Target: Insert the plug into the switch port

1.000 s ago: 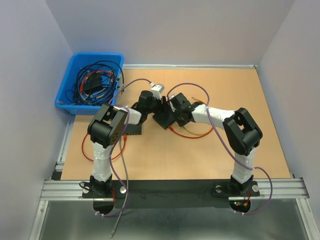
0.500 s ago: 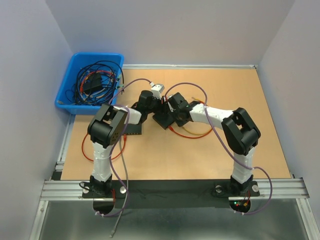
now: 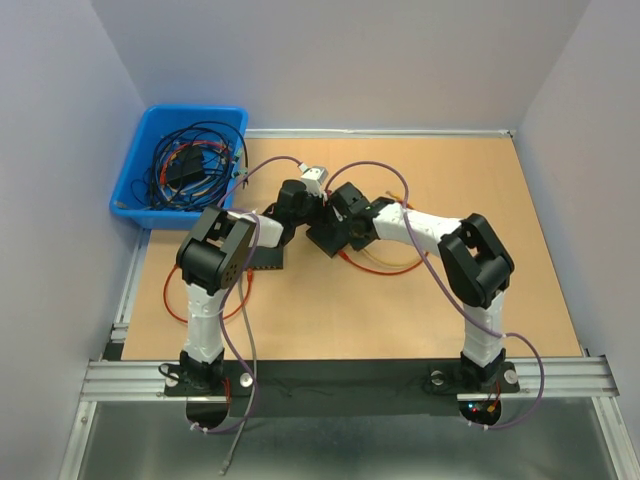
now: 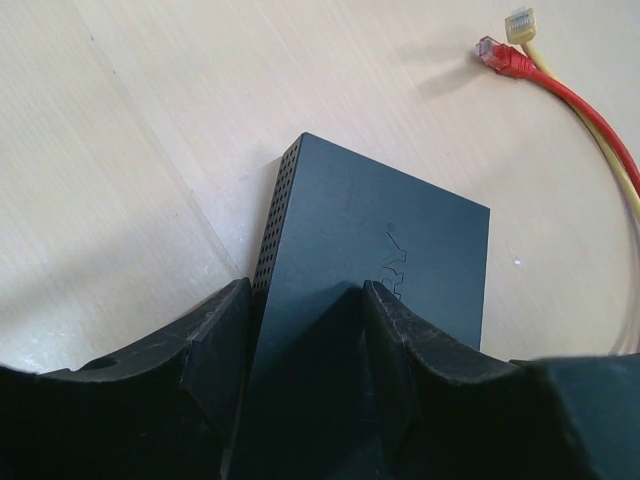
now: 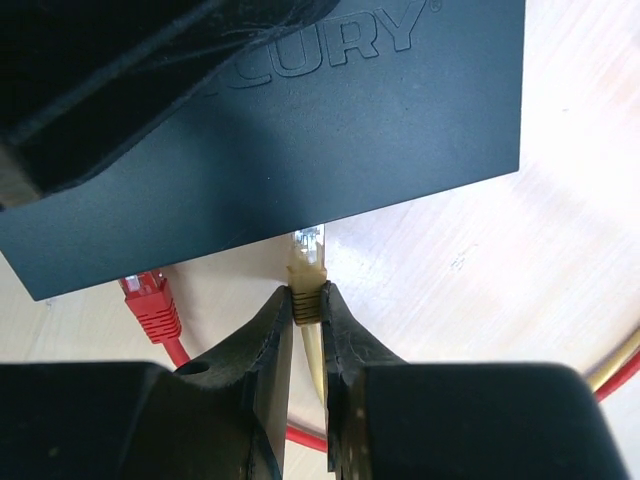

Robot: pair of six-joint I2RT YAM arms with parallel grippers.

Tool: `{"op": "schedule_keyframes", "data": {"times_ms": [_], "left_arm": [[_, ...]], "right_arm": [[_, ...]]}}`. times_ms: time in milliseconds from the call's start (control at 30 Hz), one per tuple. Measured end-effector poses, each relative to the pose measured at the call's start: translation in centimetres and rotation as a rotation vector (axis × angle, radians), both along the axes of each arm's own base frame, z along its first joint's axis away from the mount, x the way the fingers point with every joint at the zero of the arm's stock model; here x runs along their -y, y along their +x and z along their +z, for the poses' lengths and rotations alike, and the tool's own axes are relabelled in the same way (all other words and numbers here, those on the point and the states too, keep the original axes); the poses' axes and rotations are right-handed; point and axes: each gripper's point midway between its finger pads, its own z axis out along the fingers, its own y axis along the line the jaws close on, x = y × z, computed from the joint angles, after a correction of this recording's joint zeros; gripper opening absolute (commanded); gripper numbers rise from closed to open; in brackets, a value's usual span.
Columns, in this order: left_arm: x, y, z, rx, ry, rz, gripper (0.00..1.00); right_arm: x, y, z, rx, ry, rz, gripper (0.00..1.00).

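Tan wood makes up the table (image 3: 452, 323), which is bare across its right half and along the near edge, leaving room to move there. Both arms crowd its middle. A blue bin (image 3: 135, 170) of tangled cables sits off the far left corner.

From above, the black switch (image 3: 325, 238) is mostly covered by the two wrists. The left gripper (image 4: 305, 300) is about half open and clamped on the switch, one finger at the vented side and the other on the lid. The box's near end is cut off behind them.

The right gripper (image 5: 305, 300) is nearly closed, pinching the plug (image 5: 306, 250) of the yellow cable (image 5: 312, 360) just behind its clear tip. That tip meets the switch's edge. The ports face away from every view, so I cannot tell whether it has entered one. A red plug (image 5: 150, 300) is plugged into the same edge.
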Motion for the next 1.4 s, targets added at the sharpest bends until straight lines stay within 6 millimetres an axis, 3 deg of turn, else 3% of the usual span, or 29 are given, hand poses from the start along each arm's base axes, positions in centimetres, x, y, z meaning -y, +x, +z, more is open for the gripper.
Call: {"op": "schedule_keyframes", "data": {"times_ms": [933, 1400], "left_arm": [[-0.3, 0.9, 0.0, -0.005, -0.014, 0.021, 0.56], [-0.2, 1.2, 0.0, 0.017, -0.005, 0.000, 0.56]], "right_arm": [[-0.4, 1.0, 0.5, 0.058, -0.069, 0.011, 0.00], [-0.7, 1.2, -0.9, 0.106, -0.040, 0.065, 0.00]]}}
